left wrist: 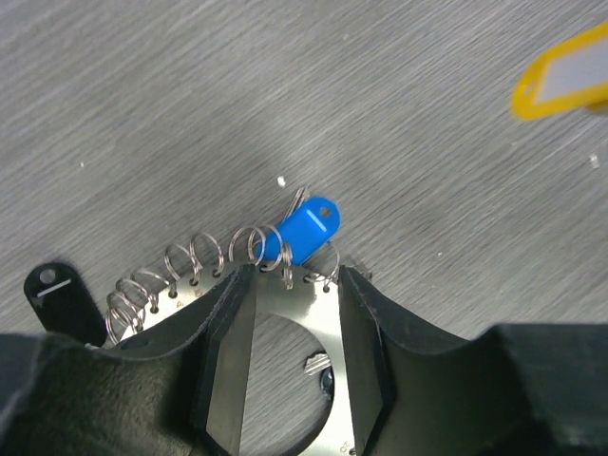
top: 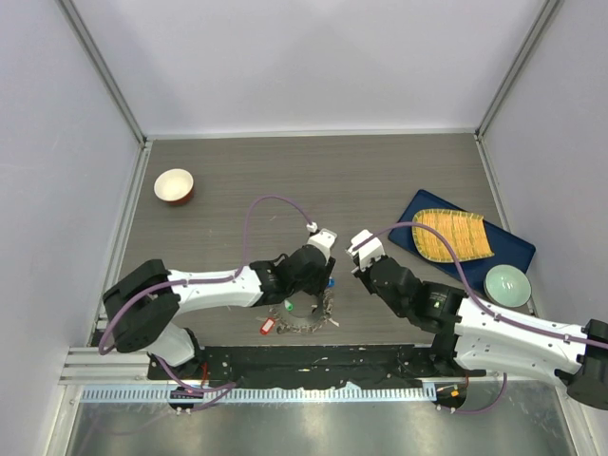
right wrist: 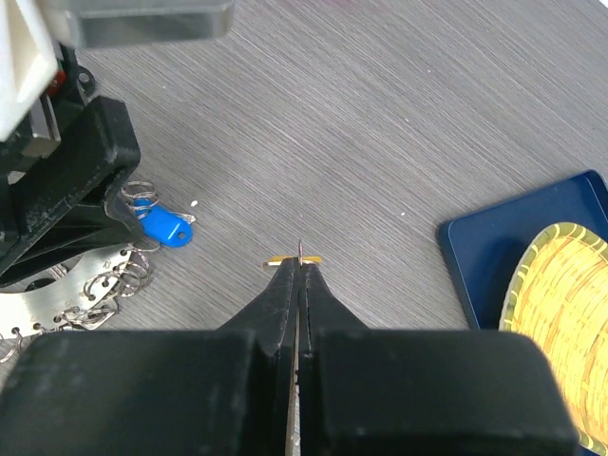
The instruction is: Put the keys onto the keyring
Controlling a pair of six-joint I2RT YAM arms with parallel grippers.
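One key [right wrist: 275,260], yellow-tagged, sits pinched in my closed right gripper [right wrist: 300,266], likely for threading; left gripper [left wrist: 294,275] gapes, keyring [left wrist: 280,309] just beneath.

White/blk left arm [top: 214,285], right arm [top: 513,337], purple cables [top: 271,198] (blk fingers [left wrist: 223,351])

Bright, even overhead light is filling every view; the keyring [left wrist: 294,299] is glinting softly, and the yellow tag [left wrist: 560,81] up-right of it is showing blurred.

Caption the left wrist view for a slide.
Left fingers open above the keyring, a blue tag at its rim, a yellow tag at upper right.
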